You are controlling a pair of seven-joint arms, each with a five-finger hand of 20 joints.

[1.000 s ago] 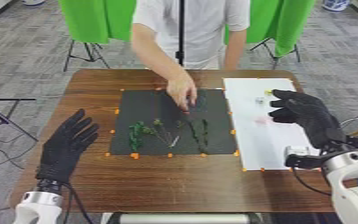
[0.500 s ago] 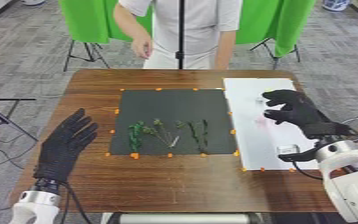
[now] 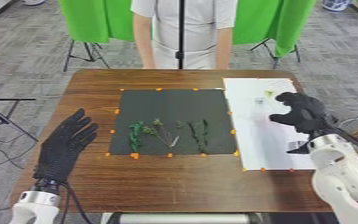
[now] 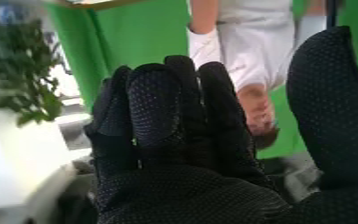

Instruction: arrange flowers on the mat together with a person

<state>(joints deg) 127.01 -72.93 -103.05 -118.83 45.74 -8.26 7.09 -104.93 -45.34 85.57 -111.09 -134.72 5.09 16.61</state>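
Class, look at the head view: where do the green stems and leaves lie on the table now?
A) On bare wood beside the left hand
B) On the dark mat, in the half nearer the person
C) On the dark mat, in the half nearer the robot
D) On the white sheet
C: the green stems lie on the dark mat in the half nearer the robot, away from the person's side.

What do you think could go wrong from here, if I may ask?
The right hand, over the white sheet, might brush the small yellow item nearby. Another flower set down could shift the stems lying close together on the dark mat. The person might reach in just as that hand moves.
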